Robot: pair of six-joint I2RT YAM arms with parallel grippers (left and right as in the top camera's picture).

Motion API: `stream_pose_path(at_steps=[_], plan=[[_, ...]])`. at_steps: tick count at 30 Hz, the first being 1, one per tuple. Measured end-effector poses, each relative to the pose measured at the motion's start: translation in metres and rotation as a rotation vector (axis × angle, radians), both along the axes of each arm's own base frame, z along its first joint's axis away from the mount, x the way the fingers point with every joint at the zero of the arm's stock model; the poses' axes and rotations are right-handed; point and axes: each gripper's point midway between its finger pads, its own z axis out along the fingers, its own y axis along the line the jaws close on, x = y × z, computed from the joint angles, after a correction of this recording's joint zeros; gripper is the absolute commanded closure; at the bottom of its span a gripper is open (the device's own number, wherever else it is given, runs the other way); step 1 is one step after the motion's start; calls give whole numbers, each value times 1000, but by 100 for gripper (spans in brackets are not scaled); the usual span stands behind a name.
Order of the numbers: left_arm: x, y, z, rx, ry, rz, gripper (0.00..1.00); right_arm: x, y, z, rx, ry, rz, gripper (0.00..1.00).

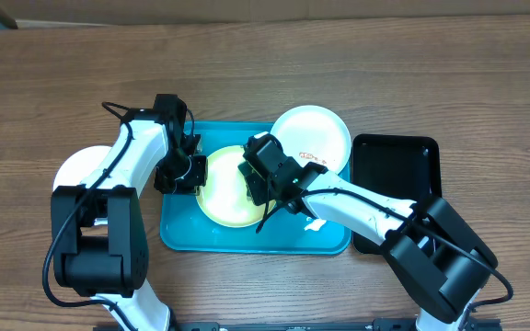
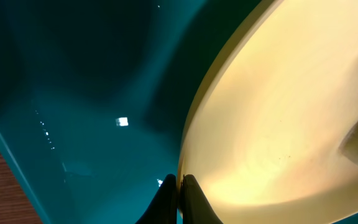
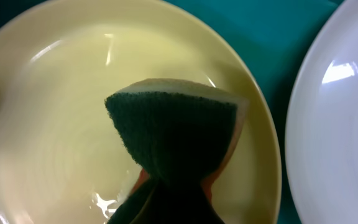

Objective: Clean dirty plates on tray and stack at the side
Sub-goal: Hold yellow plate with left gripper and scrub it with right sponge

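The pale yellow-green plate point(image 1: 226, 200) lies in the turquoise tray point(image 1: 180, 234). My left gripper point(image 1: 191, 173) is shut on the plate's left rim; the left wrist view shows its fingers point(image 2: 180, 190) pinching the plate's edge point(image 2: 291, 106) over the tray floor point(image 2: 73, 81). My right gripper point(image 1: 261, 184) is shut on a sponge point(image 3: 173, 130), green scouring side forward, held against the yellow-green plate point(image 3: 55, 124). A white plate point(image 1: 316, 129) with orange-red smears rests on the tray's far right corner and also shows in the right wrist view point(image 3: 337, 124). Another white plate point(image 1: 76, 170) lies on the table left of the tray, partly hidden by my left arm.
A smaller black tray point(image 1: 396, 175) sits right of the turquoise tray. A white smear point(image 1: 316, 223) lies on the turquoise tray's front right part. Wet streaks point(image 3: 101, 202) shine on the yellow-green plate near the sponge.
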Motion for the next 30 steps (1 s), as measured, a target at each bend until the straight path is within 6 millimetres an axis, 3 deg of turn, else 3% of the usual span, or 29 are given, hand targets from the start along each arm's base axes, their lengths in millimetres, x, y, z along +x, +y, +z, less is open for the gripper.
stream_pose_path(at_steps=[9, 17, 24, 30], plan=[[-2, 0, 0, 0, 8, 0, 96, 27, 23, 23, 73, -173, 62, 96], [-2, 0, 0, 0, 8, 0, 96, 16, 7, 22, -14, -148, 99, 96], [-2, 0, 0, 0, 6, 0, 96, 17, -16, 73, 27, -164, 56, 96], [-2, 0, 0, 0, 6, 0, 96, 11, -13, 61, 39, -103, 70, 96]])
